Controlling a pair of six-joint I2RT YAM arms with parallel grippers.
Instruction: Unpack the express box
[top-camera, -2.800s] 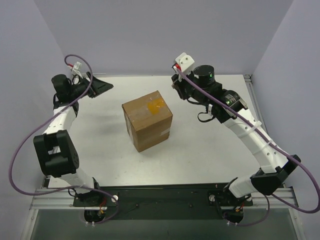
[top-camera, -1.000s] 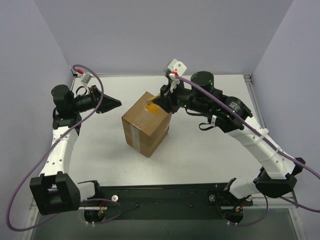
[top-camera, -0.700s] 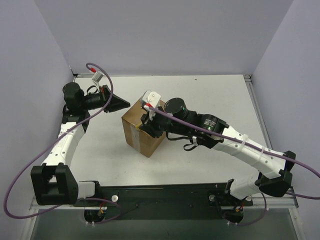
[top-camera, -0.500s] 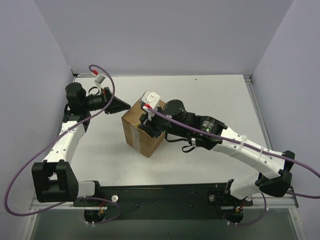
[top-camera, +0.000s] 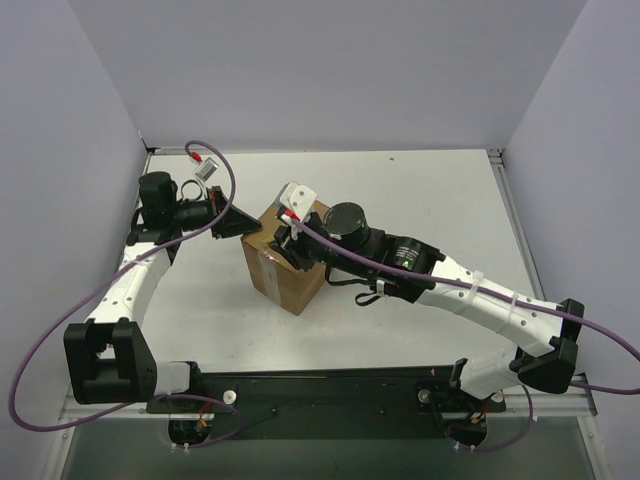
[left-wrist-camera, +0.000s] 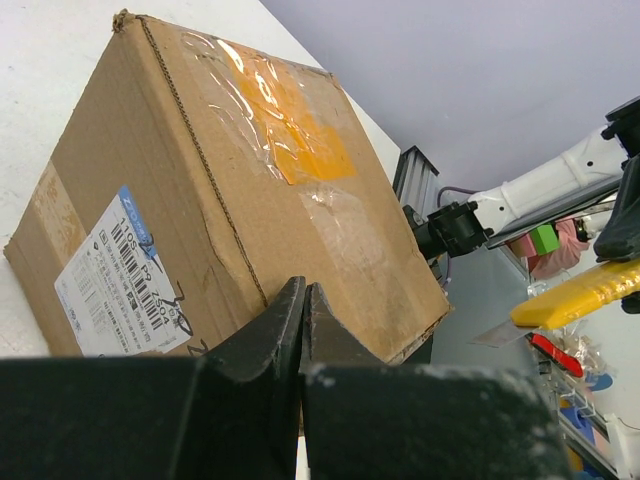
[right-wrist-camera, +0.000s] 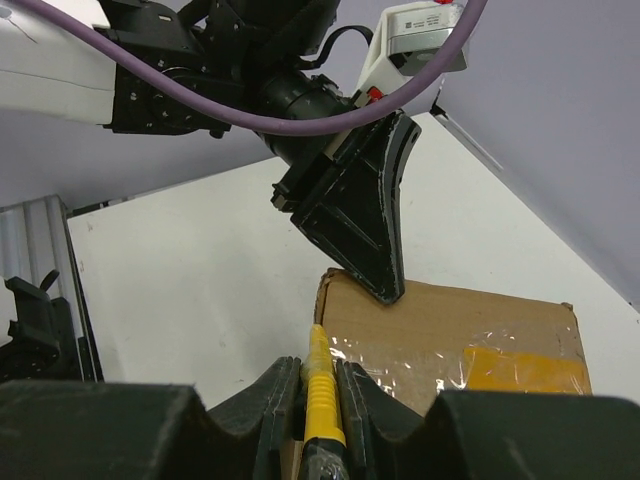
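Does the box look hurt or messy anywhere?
A little. The express box has wrinkled, bubbly clear tape stuck over an orange patch on its top. One top corner looks frayed. Otherwise it is still sealed, and nothing has spilled.

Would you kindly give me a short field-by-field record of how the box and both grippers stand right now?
express box: on the table, flaps shut, top taped
label: white, on a side face
left gripper: shut, empty, tip at the box's top edge
right gripper: shut on the yellow knife, over the box top
task state: box not yet opened
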